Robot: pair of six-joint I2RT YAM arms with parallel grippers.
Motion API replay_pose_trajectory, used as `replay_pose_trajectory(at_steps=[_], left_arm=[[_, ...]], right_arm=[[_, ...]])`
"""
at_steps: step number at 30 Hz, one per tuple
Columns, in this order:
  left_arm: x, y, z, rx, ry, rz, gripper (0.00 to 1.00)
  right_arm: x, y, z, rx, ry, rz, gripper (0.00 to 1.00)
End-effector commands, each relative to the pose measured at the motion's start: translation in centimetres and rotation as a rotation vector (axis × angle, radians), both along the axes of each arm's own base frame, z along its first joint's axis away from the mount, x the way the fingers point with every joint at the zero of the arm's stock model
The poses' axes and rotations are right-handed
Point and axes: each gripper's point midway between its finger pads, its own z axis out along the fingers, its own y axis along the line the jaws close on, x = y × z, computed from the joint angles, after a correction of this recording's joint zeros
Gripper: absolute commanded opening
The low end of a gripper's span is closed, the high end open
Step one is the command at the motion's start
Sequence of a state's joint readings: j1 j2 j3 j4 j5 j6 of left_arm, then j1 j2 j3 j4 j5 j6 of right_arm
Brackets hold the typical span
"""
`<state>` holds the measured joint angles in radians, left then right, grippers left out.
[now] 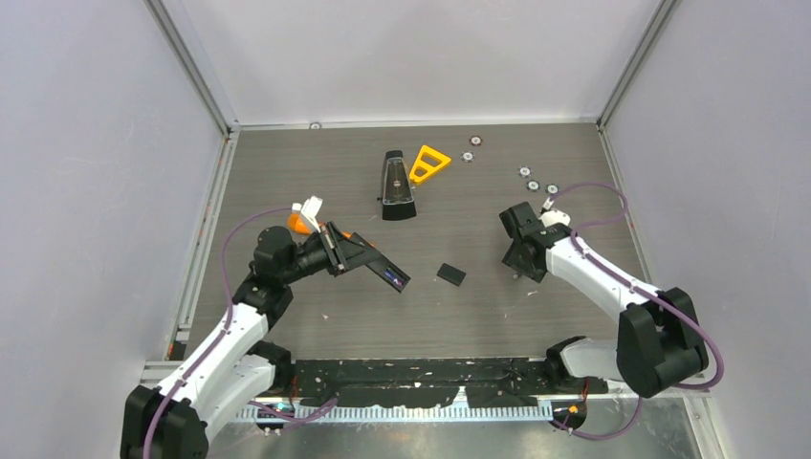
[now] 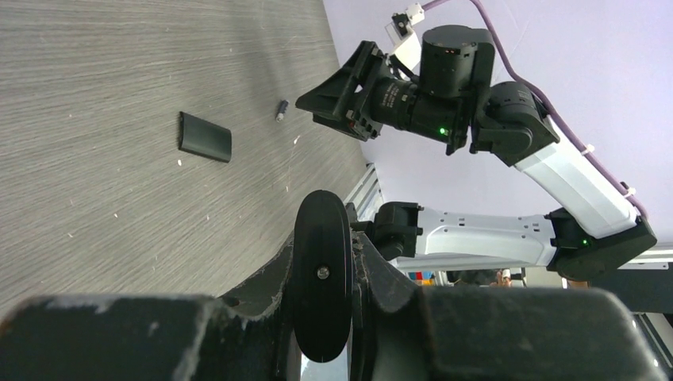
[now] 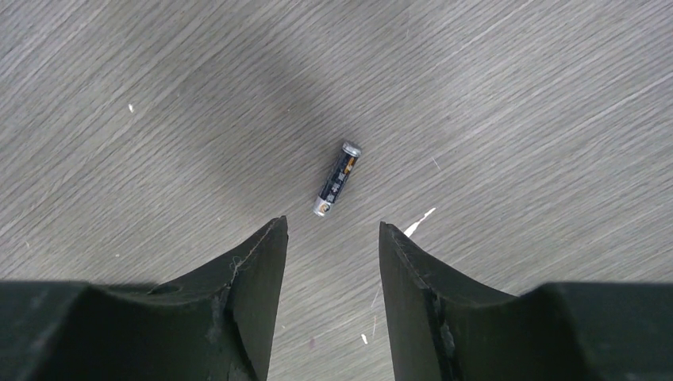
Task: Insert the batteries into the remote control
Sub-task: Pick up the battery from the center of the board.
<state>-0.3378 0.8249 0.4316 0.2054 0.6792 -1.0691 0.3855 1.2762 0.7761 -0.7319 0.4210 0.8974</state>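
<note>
Gripping one remote control (image 1: 387, 273) in left claw (image 1: 356, 251), right claw (image 3: 332, 226) open above one battery (image 3: 337, 179), one black cover (image 1: 450, 274) between

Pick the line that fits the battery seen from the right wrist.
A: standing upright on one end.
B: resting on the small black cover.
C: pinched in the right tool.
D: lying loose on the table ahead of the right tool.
D: the battery lies flat on the table just ahead of the right tool, whose jaws stand apart with nothing between them.
</note>
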Motion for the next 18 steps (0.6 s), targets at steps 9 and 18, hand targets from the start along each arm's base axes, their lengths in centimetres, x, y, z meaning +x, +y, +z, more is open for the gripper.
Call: replay_pose_trajectory(at_steps=[9, 18], left_arm=[[0.4, -0.3, 2.7, -0.02, -0.096, -0.03, 0.0], [0.8, -0.4, 3.3, -0.003, -0.116, -0.036, 0.0]], right_arm=[[2.2, -0.5, -1.8, -0.006, -0.022, -0.08, 0.46], [1.6, -0.5, -3.9, 0.017, -0.006, -0.098, 0.43]])
